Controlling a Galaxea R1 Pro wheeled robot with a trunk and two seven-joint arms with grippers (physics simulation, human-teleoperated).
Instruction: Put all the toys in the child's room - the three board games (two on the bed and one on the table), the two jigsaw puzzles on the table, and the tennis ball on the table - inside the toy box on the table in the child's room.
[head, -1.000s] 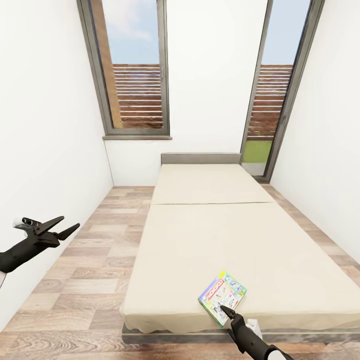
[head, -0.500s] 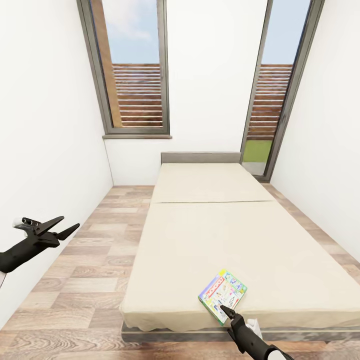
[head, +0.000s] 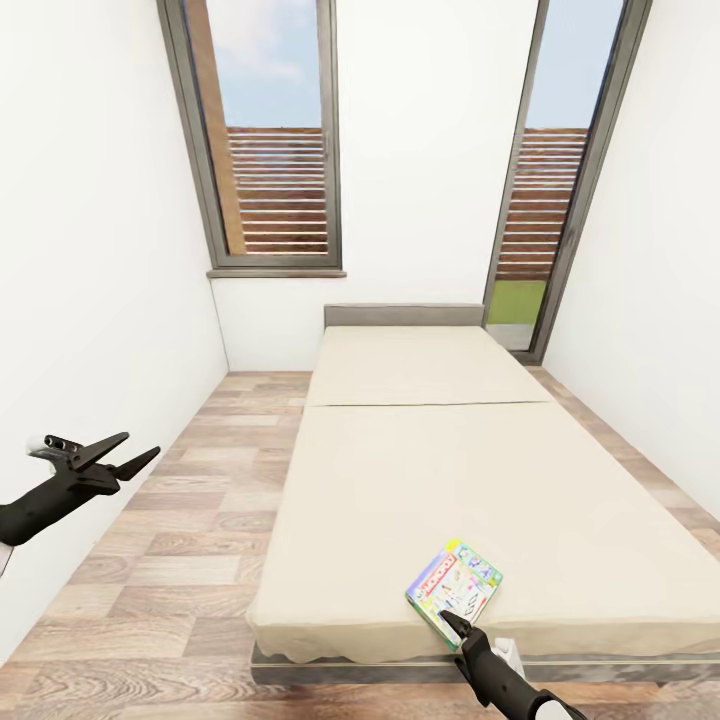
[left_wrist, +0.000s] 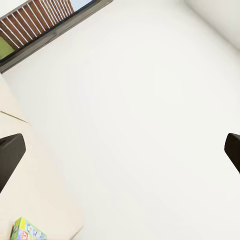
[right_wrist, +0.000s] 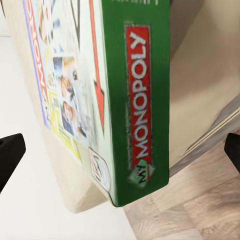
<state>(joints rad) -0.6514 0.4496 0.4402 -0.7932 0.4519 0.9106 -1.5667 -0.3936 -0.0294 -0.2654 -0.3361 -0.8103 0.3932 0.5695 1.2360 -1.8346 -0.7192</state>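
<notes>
A pale green board game (head: 455, 590) with a Monopoly cover lies flat on the cream bed (head: 420, 470), close to its near edge. My right gripper (head: 456, 626) reaches up to the box's near corner. In the right wrist view the board game (right_wrist: 135, 100) sits between the two widely parted fingertips (right_wrist: 10, 155), so the gripper (right_wrist: 120, 152) is open and does not touch the box. My left gripper (head: 112, 453) hangs open over the floor beside the left wall, holding nothing. The left wrist view catches the board game (left_wrist: 27, 231) on the bed (left_wrist: 25, 185).
White walls close in on both sides of the bed. A strip of wood-plank floor (head: 190, 520) runs along the bed's left side, a narrower one along its right. A window (head: 270, 150) and a tall glass door (head: 545, 200) stand in the far wall.
The whole picture has shifted slightly, so the camera has moved a little. Both grippers keep their pose and the board game lies where it was.
</notes>
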